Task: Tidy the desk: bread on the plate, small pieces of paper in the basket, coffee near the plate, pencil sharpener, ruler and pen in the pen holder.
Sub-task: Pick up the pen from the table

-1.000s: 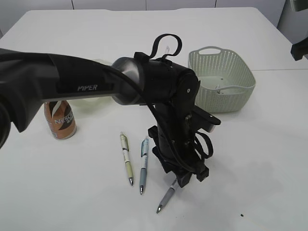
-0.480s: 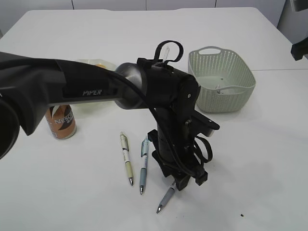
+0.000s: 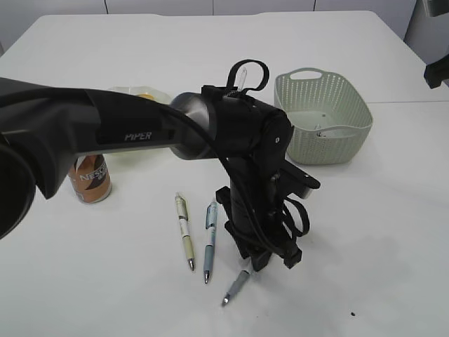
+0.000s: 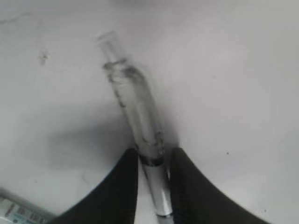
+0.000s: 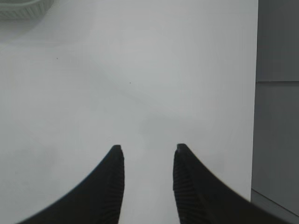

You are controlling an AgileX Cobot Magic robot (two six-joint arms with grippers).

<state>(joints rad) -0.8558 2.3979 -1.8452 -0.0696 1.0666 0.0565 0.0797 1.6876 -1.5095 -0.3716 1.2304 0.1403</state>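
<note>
A: What does the left gripper (image 4: 153,186) have?
B: A silver-grey pen (image 4: 138,128), between its closing jaws, clear barrel jutting ahead of the tips over the white table (image 3: 365,232).

A: Any writing?
B: "PIPER" on the left arm (image 3: 105,133); "NESCAFE", partly hidden, on the coffee can (image 3: 90,179).

A: The rest?
B: A green-barrelled pen (image 3: 184,232) and a blue-barrelled pen (image 3: 210,240) lie left of the jaws, a green basket (image 3: 330,116) beyond. The right gripper (image 5: 145,184) hangs half-open over bare tabletop, gripping nothing.

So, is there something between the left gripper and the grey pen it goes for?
No. In the left wrist view the left gripper has the grey pen directly between its two fingers, which are still closing on the barrel. Nothing else lies there, only bare table.
</note>
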